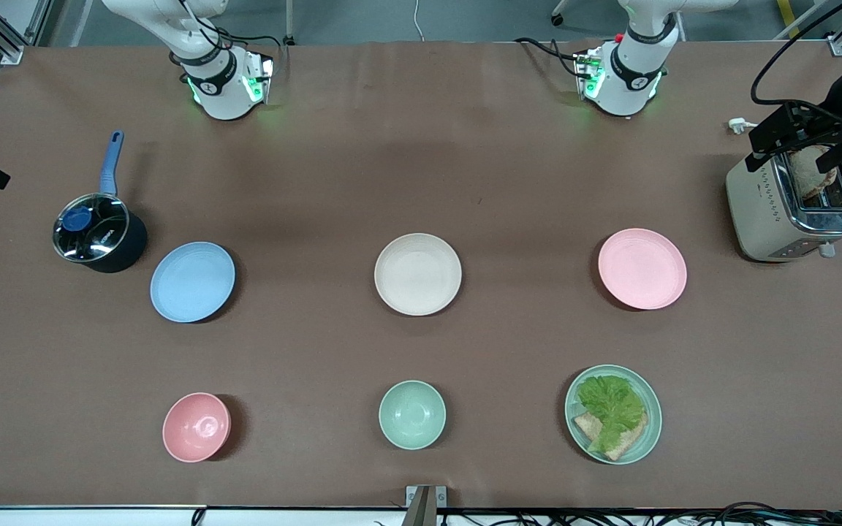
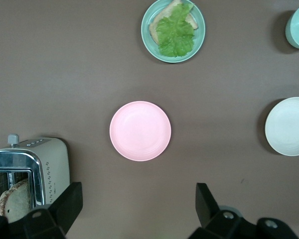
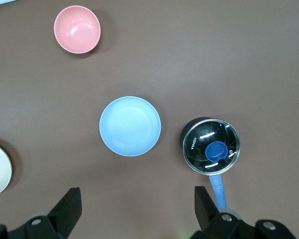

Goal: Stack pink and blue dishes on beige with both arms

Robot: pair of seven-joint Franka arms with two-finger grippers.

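The beige plate (image 1: 417, 274) lies in the middle of the table. The pale pink plate (image 1: 642, 268) rests beside it toward the left arm's end, and the light blue plate (image 1: 192, 281) lies toward the right arm's end. All three are apart and flat on the table. My left gripper (image 2: 138, 199) hangs open and high over bare table near its base, with the pink plate (image 2: 140, 130) below and ahead of it. My right gripper (image 3: 138, 199) is open too, high over bare table, with the blue plate (image 3: 130, 126) in its view. Neither holds anything.
A lidded black pot with a blue handle (image 1: 98, 232) stands beside the blue plate. A toaster (image 1: 794, 208) with bread stands past the pink plate, a dark clamp over it. Nearer the camera sit a pink bowl (image 1: 196, 427), a mint bowl (image 1: 412, 414) and a mint plate with lettuce (image 1: 613, 413).
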